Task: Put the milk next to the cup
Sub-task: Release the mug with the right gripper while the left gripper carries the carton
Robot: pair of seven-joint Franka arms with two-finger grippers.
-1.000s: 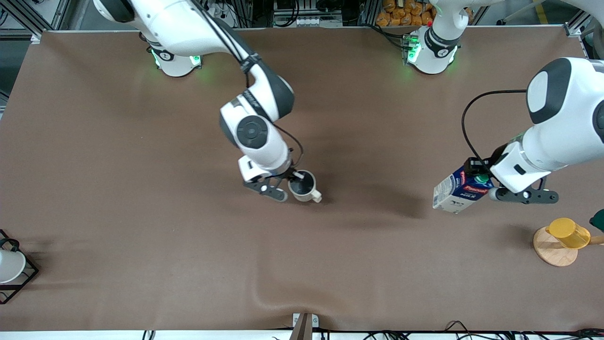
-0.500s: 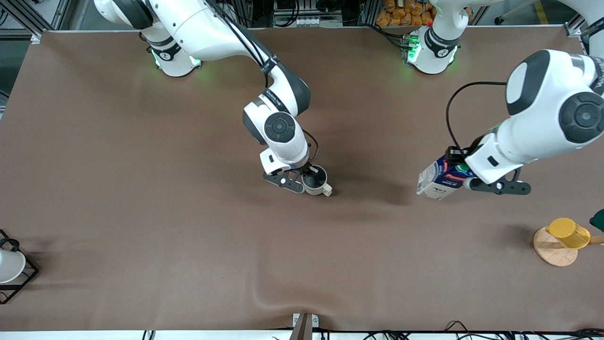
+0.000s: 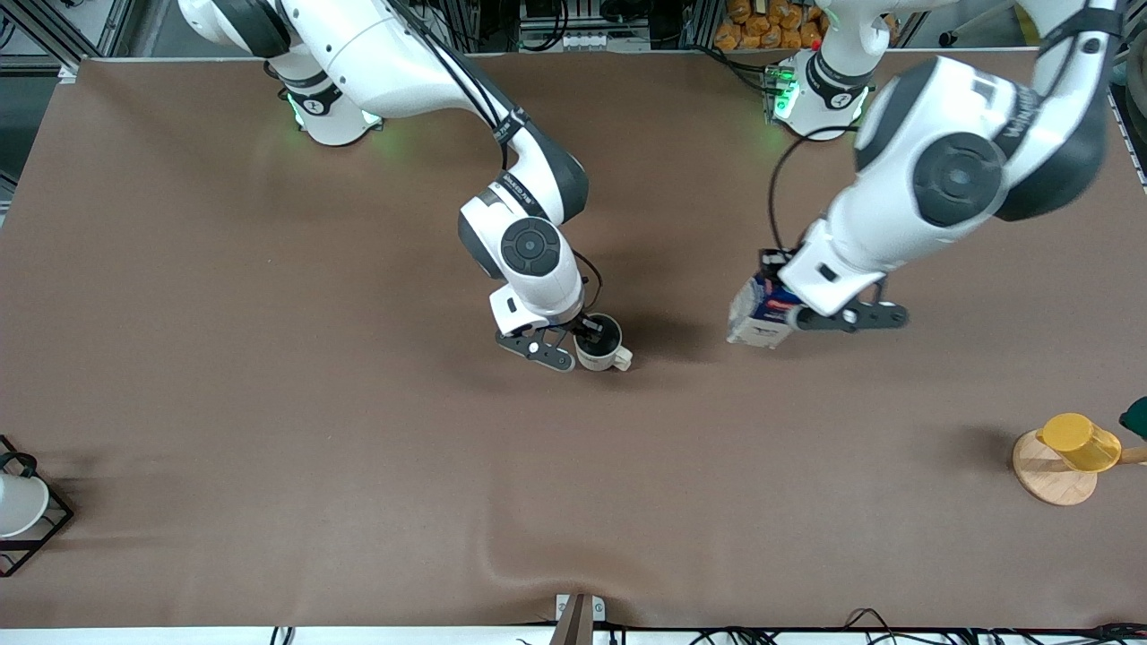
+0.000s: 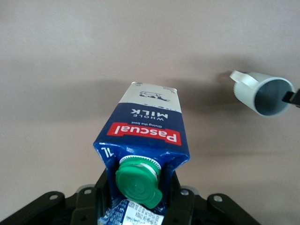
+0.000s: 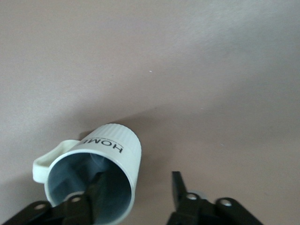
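One milk: blue gable-top carton, green ribbed screw cap, clamped in left pincer, tilted, above brown tabletop mid-area. One cup: off-white ribbed ceramic mug, grey inside, on tabletop; right pincer parted, one finger inside rim.

A robotics lab: two white arms bolted along a brown-covered table, aluminium framing and cables at its edges.

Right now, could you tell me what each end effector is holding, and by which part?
Left end effector grips the milk at its gable top by the cap. Right end effector straddles the cup rim.
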